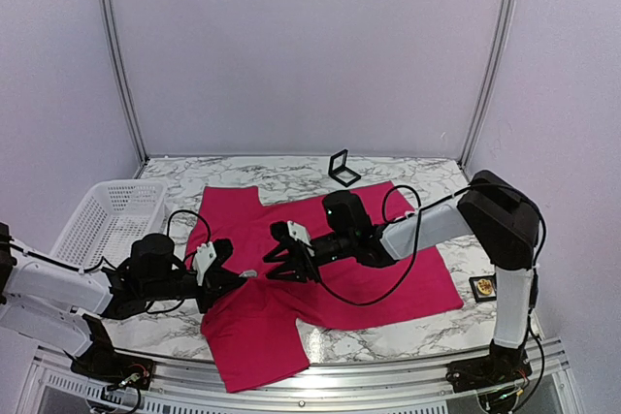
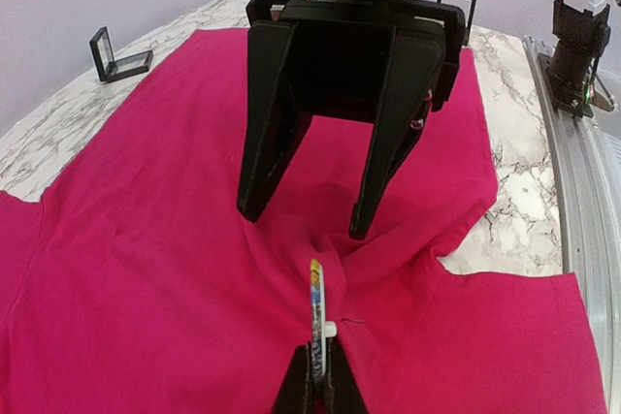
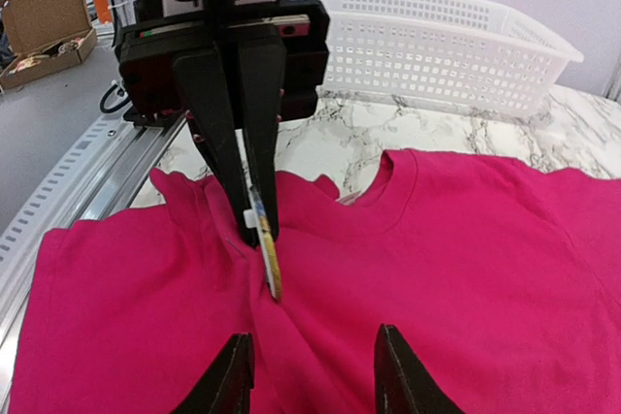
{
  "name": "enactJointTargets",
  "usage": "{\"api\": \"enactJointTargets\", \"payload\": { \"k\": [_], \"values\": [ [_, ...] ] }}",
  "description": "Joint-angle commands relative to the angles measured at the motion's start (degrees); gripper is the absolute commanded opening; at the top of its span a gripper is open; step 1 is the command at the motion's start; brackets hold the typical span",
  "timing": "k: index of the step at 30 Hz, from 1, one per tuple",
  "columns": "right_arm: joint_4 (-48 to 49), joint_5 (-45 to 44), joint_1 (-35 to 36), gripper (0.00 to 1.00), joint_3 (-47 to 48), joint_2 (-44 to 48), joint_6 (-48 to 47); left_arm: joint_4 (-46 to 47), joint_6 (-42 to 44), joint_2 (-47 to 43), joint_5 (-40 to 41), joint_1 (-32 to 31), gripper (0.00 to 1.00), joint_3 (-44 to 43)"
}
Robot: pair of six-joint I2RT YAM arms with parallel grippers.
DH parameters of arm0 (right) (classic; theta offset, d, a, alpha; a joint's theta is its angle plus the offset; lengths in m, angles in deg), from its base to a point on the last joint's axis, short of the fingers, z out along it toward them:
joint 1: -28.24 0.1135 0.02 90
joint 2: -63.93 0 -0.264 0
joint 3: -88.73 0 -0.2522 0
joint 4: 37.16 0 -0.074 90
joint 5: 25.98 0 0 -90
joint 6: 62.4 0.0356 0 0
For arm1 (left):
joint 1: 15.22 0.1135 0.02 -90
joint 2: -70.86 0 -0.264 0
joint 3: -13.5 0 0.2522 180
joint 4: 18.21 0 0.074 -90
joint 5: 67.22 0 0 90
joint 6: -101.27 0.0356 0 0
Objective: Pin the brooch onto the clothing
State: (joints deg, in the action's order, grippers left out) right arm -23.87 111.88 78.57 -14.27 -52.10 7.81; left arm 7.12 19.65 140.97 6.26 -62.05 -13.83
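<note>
The magenta T-shirt (image 1: 388,269) lies spread on the marble table, and shows in both wrist views (image 2: 146,239) (image 3: 485,259). My left gripper (image 2: 318,364) is shut on the brooch (image 2: 316,300), a thin colourful disc held edge-on against a raised fold of the fabric. A thin pin (image 2: 355,321) shows in the cloth beside its white clasp. My right gripper (image 3: 315,375) is open, its fingers held above the shirt either side of the fold, facing the left gripper (image 3: 247,201) and brooch (image 3: 269,259). In the top view the left gripper (image 1: 241,278) and right gripper (image 1: 275,266) meet near the collar.
A white mesh basket (image 1: 107,220) stands at the left, also in the right wrist view (image 3: 437,46). A small open black box (image 1: 342,168) sits behind the shirt. A gold object (image 1: 482,286) lies by the right arm's base. The metal rail (image 1: 388,380) runs along the near edge.
</note>
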Motion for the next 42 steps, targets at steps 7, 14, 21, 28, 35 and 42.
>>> {"api": "enactJointTargets", "payload": {
  "k": [7, 14, 21, 28, 35, 42],
  "values": [
    [2.2, 0.3, 3.4, 0.25, 2.3, 1.8, -0.1, -0.2, 1.1, 0.8, -1.0, -0.3, 0.00, -2.3],
    [3.0, -2.0, 3.5, 0.16, 3.5, 0.6, 0.6, -0.4, 1.3, 0.9, -1.4, -0.4, 0.00, -2.3],
    [-1.0, -2.8, 4.0, 0.12, 5.4, -0.5, -2.9, -0.5, 1.3, 0.9, -1.3, -0.4, 0.00, -2.4],
    [-3.7, -3.8, 4.8, 0.13, 5.3, -0.9, -4.5, -0.6, 1.4, 1.2, -1.5, -0.4, 0.00, -2.5],
    [-5.5, -4.4, 4.9, 0.18, 5.5, -1.2, -5.1, -0.6, 1.5, 1.6, -1.6, -0.4, 0.00, -2.7],
    [-3.7, -4.1, 4.8, 0.00, 5.6, -1.1, -3.7, -0.7, 1.4, 1.8, -1.7, -0.4, 0.00, -2.7]
  ]
}}
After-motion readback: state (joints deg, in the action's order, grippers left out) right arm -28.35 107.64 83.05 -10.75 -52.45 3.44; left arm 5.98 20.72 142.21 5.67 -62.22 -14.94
